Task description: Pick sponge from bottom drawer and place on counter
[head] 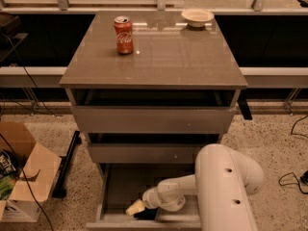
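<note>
The bottom drawer (120, 186) is pulled open at the foot of the cabinet and shows a flat grey floor. My gripper (136, 208) reaches down into it from the right and sits low at the drawer's front middle. A small dark shape (146, 215) lies right under the gripper's tip. It may be the sponge, but it is mostly hidden. The counter (163, 52) is the broad glossy grey-brown cabinet top above.
A red soda can (123, 35) stands at the counter's back left and a pale bowl (197, 17) at its back right. Two upper drawers (154, 119) stand slightly open. My white arm (226, 186) covers the drawer's right side. A cardboard box (21, 172) sits on the floor to the left.
</note>
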`<state>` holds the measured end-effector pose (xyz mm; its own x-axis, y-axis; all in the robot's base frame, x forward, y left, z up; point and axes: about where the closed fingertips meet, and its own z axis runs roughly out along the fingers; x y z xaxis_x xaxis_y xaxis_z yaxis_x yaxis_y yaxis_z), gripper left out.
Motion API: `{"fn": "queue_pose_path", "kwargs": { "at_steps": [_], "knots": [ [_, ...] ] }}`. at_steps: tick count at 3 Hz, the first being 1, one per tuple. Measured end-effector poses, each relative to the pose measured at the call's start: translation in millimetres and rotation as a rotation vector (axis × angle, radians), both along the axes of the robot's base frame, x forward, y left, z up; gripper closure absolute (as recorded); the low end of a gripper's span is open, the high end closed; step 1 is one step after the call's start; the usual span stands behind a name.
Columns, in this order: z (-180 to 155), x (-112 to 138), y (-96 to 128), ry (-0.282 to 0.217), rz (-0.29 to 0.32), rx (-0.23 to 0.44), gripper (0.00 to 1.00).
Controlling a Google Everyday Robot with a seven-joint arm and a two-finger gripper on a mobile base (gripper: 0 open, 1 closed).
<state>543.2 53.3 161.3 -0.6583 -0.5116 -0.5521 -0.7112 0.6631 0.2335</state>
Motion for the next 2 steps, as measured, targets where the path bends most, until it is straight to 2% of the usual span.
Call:
{"fn": "queue_pose_path", "kwargs": {
  "at_steps": [2],
  "knots": [
    [-31.7, -16.1, -7.9, 0.041, -0.053, -0.056, 0.00]
  ]
}}
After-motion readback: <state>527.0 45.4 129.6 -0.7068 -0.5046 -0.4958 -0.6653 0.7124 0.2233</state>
